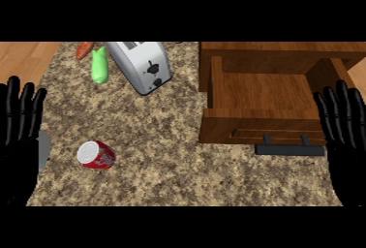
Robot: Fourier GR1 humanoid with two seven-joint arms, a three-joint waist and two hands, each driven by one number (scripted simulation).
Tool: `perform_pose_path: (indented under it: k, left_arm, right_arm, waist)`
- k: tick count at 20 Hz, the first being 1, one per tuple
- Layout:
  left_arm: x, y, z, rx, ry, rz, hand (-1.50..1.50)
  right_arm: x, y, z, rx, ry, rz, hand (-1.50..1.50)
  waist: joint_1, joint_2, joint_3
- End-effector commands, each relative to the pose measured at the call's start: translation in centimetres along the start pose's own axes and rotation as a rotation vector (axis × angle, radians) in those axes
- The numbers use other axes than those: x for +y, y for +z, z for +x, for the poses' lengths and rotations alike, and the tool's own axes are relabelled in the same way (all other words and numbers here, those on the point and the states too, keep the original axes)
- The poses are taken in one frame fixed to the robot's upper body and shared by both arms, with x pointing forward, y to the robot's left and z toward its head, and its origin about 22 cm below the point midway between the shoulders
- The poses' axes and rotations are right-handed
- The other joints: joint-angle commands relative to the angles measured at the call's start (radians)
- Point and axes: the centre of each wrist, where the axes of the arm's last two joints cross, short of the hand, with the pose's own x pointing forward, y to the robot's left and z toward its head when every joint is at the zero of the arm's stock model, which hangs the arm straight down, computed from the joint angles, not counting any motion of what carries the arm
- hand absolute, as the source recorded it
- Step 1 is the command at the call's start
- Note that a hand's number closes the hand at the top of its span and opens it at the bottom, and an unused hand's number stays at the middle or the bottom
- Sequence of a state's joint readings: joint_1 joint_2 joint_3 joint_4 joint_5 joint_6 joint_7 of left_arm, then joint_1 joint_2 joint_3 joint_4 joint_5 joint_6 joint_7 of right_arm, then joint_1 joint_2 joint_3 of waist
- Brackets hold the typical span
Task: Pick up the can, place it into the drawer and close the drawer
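You have the red can (95, 155) on the speckled stone surface (178, 174), well to the left of the drawer (261, 94) and a little nearer to you than its front, with its pale top showing. Neither hand touches it. The drawer is wooden and stands pulled open, its floor in plain view, with a dark handle (289, 149) on the front panel facing you. Your left hand (18, 140) rests at the view's edge, far left of the drawer and just left of the can, fingers straight, spread and pointing up, holding nothing. Your right hand (348, 145) rests just right of the drawer's front, spread the same way. Left of the drawer's far end sit a silver toaster (141, 65), then a green vegetable (99, 65) and a carrot (84, 48).
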State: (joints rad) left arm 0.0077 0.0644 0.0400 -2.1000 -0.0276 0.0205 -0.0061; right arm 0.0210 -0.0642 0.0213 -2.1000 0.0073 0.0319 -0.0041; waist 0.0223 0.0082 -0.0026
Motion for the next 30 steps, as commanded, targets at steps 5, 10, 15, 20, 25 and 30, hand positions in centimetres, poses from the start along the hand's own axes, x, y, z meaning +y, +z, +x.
perform_pose_path:
  k: [5, 10, 15, 20, 25, 30]
  left_arm:
    - [4.9, 4.2, 2.3, 0.015, 0.030, -0.073, -1.50]
    - [6.2, 7.0, 0.6, 0.408, 0.034, 0.099, -1.50]
    - [8.0, 7.9, 2.4, 0.422, 0.041, 0.104, -1.50]
    - [10.5, 6.8, 2.1, 0.402, 0.060, 0.114, -1.50]
    - [7.8, 6.5, 1.2, 0.464, 0.053, 0.078, -1.50]
    - [6.4, 7.5, -2.8, 0.485, 0.066, 0.079, -1.50]
  right_arm:
    - [-0.3, -0.3, 0.1, -0.027, 0.002, -0.064, -1.50]
    - [-2.5, 1.3, -1.4, 0.286, 0.026, -0.207, -1.50]
    - [-0.9, 0.6, -0.3, 0.290, 0.016, -0.204, -1.50]
    - [-3.6, 1.1, -0.3, 0.284, 0.010, -0.177, -1.50]
    - [-3.2, 2.9, -0.8, 0.279, 0.033, -0.216, -1.50]
    - [-5.0, 3.1, -1.1, 0.259, 0.022, -0.203, -1.50]
  waist:
    - [-0.012, -0.011, 0.002]
    - [-0.006, -0.010, 0.003]
    - [-0.014, -0.010, 0.002]
    - [-0.019, -0.009, 0.003]
    - [-0.022, -0.009, 0.003]
    - [-0.023, -0.009, 0.003]
